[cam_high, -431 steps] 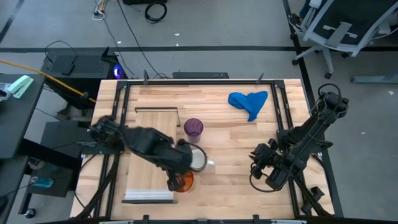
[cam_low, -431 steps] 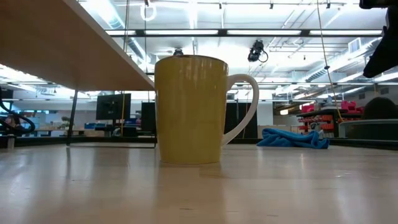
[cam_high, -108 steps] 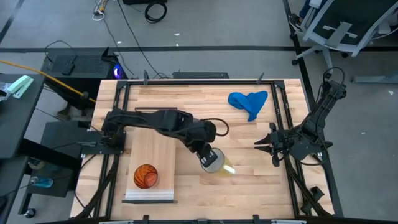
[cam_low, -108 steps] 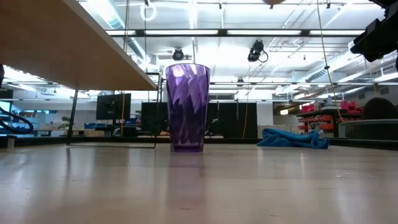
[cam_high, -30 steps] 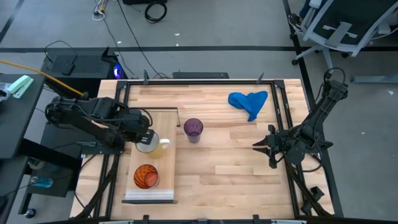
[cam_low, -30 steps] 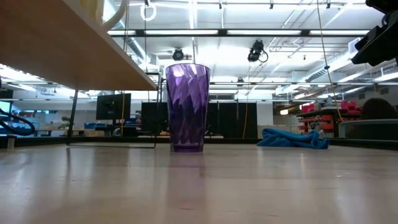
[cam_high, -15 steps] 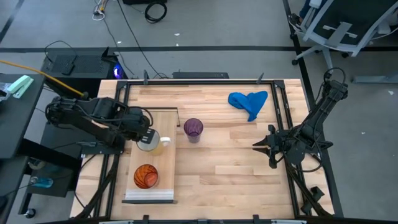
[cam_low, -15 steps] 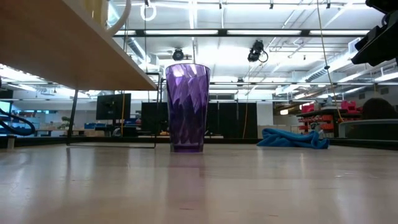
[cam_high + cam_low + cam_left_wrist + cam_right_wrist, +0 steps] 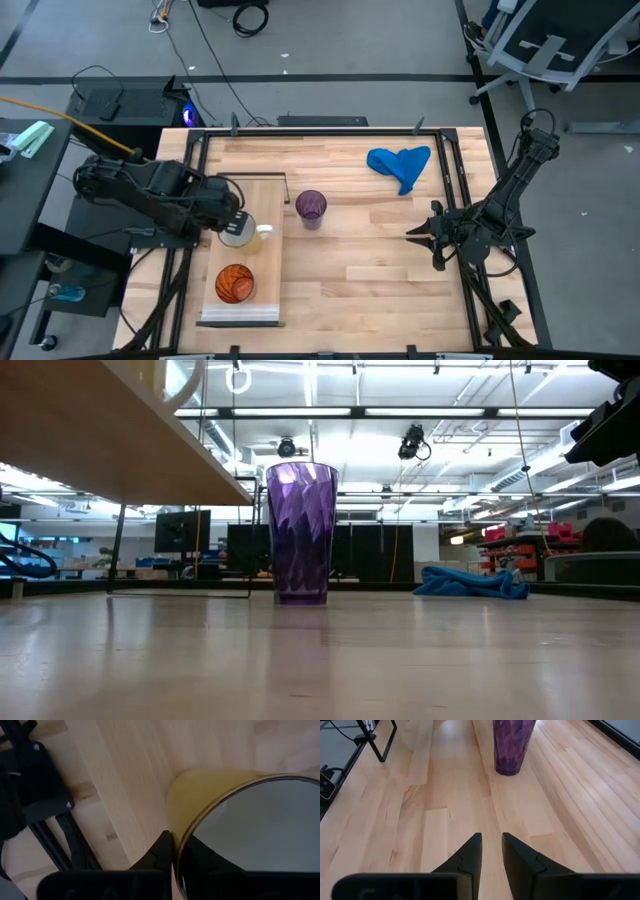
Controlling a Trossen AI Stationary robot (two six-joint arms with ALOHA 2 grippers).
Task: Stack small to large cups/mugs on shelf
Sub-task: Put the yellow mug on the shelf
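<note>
Half the mug (image 9: 235, 820) cut off behind left claw (image 9: 181, 851).

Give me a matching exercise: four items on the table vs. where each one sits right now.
Items:
1. orange-red cup
2. yellow mug
3. purple tumbler
4. blue cloth

Places:
A. on the bare tabletop, just beside the shelf
B. far end of the table, toward the right arm's side
C. on the shelf, near its white-edged end
D. on the shelf, in the jaws of the left gripper

Pairs: 1-C, 2-D, 3-A, 4-B
</note>
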